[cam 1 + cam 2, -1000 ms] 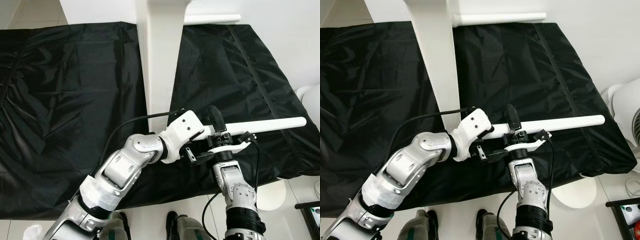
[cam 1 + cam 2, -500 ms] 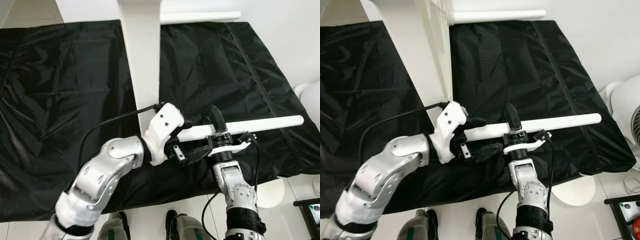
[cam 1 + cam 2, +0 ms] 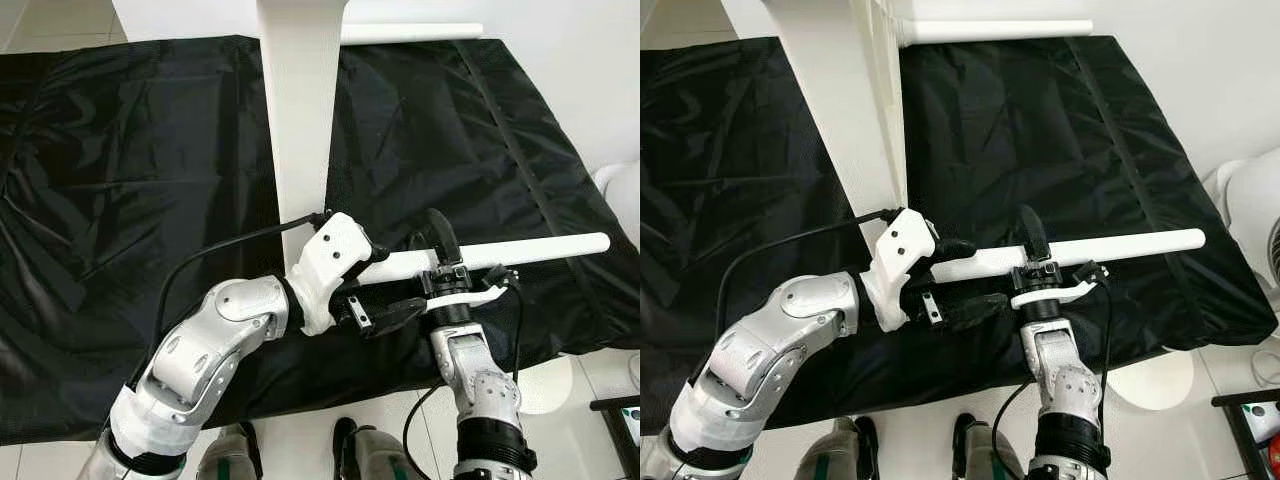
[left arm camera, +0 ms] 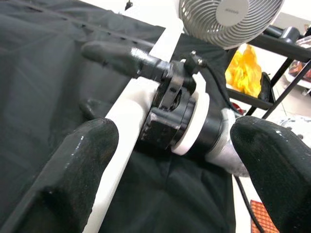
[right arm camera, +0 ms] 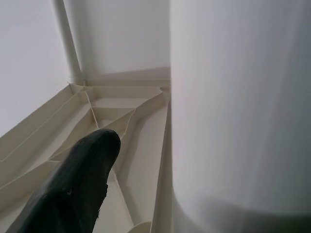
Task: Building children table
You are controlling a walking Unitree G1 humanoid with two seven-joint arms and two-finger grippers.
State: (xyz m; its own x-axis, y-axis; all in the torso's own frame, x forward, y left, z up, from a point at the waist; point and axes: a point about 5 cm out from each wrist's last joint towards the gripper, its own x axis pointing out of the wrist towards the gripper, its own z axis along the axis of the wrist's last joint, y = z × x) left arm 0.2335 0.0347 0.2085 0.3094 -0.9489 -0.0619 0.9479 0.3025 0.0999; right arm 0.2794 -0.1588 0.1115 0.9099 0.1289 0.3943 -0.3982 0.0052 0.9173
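Observation:
A white table leg (image 3: 520,250) lies level over the near edge of the black cloth. My right gripper (image 3: 445,262) is shut on it near its middle, one black finger (image 3: 437,228) reaching over the top. My left gripper (image 3: 395,282) is open, its two black fingers (image 4: 82,165) straddling the leg's near end just left of the right gripper. The white table top (image 3: 300,120) stands on edge behind the left gripper, its ribbed underside (image 5: 121,121) facing the right wrist view. Another white leg (image 3: 410,32) is fitted to it at the back.
A black cloth (image 3: 130,180) covers the whole work surface. A white fan (image 3: 1255,210) with a round base (image 3: 545,385) stands on the floor at the right, and a dark rack (image 4: 286,63) with a yellow bag is beyond it. My feet are at the near edge.
My left gripper has risen a little. The upright table top has shifted left. The right gripper keeps its hold on the leg.

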